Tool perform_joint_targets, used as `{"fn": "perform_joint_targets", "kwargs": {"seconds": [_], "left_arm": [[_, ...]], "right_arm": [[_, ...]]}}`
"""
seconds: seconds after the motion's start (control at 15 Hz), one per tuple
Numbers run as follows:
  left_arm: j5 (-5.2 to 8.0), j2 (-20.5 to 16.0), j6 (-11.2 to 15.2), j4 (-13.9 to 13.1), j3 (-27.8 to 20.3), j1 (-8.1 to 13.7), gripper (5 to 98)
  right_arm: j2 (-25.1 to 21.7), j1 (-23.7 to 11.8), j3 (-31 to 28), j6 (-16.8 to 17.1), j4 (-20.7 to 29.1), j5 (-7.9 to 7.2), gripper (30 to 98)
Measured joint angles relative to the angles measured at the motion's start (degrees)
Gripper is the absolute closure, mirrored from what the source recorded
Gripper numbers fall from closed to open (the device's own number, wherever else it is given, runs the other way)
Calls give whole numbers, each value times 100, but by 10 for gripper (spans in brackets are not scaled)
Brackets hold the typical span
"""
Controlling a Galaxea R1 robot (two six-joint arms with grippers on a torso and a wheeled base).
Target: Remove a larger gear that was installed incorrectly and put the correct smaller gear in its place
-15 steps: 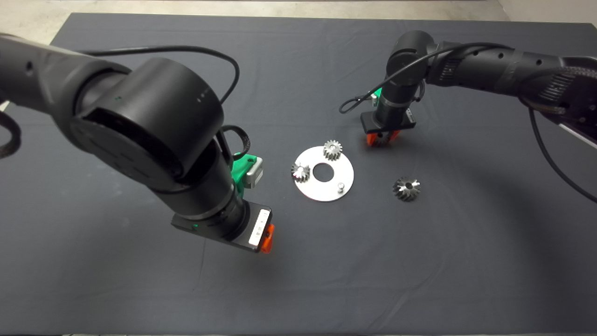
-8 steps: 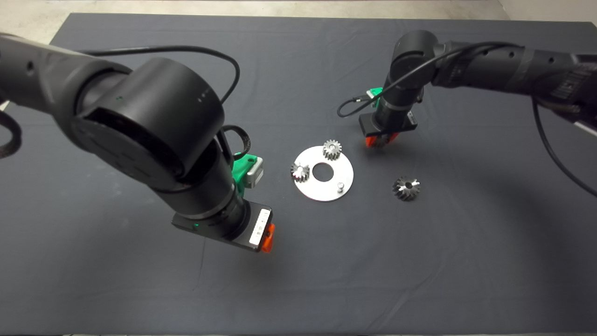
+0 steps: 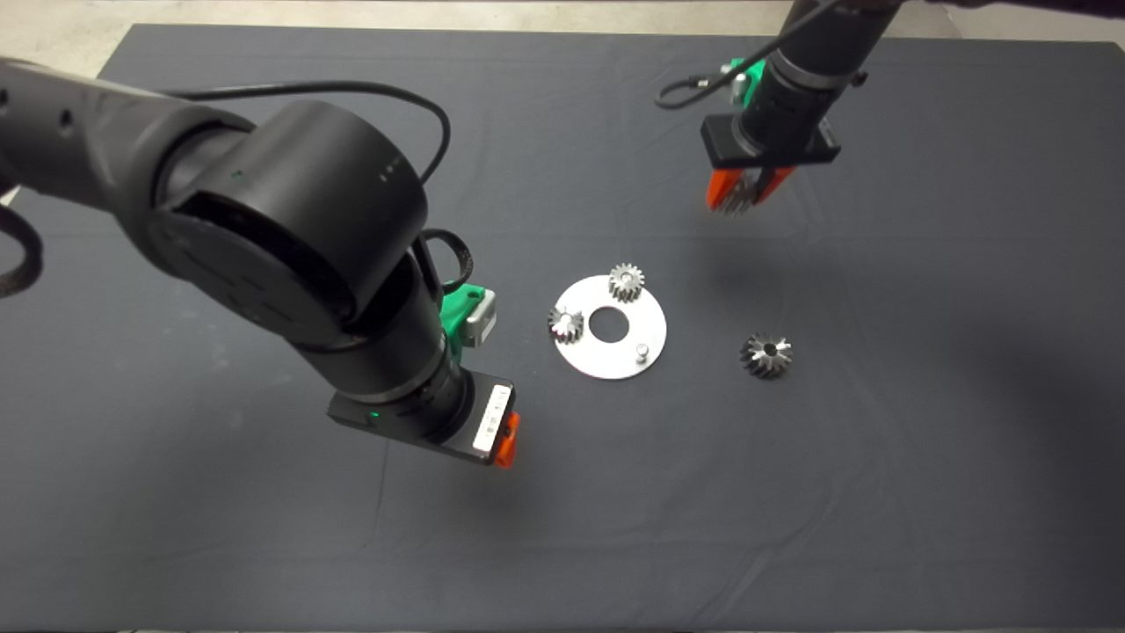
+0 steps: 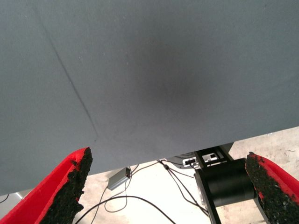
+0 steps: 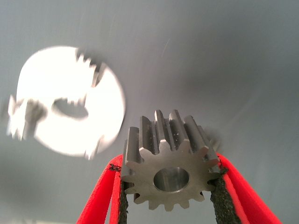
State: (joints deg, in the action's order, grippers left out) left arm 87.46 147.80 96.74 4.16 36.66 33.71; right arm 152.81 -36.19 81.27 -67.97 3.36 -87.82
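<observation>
My right gripper (image 3: 743,192) hangs above the far right of the mat, shut on the smaller gear (image 5: 170,175), a shiny blunt-toothed spur gear gripped by its teeth between the black pads. The larger gear (image 3: 766,355), dark and star-toothed, lies loose on the mat to the right of the round silver plate (image 3: 582,353). On the plate stand two small gears (image 3: 626,281) (image 3: 567,323) and a bare peg (image 3: 642,352). The plate (image 5: 70,100) shows blurred in the right wrist view. My left gripper (image 4: 168,161) hovers open over bare mat, left of and nearer than the plate.
The dark mat (image 3: 791,492) covers the table, with creases near the front. Beyond its edge, the left wrist view shows floor with cables and a black cylinder (image 4: 229,186). The bulky left arm (image 3: 290,237) fills the left side.
The right gripper has lifted up and away from the plate's far right edge toward the back of the mat, carrying the smaller gear. The left arm has barely shifted.
</observation>
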Motion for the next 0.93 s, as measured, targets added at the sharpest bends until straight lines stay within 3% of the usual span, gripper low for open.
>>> {"fn": "perform_joint_targets", "kwargs": {"seconds": [0.2, 0.4, 0.73, 0.93], "left_arm": [[0, -3, -22, -2, 9, 0, 197], [0, -3, -39, 0, 28, 0, 197], [0, -33, -109, 9, 61, 2, 197], [-2, -44, -176, 47, 129, 0, 197]], "right_arm": [[31, -77, -263, 41, 551, 12, 919], [221, -96, -390, -11, 566, 11, 918], [663, -82, -617, -528, 550, -2, 919], [962, 0, -661, -667, 523, 39, 919]]}}
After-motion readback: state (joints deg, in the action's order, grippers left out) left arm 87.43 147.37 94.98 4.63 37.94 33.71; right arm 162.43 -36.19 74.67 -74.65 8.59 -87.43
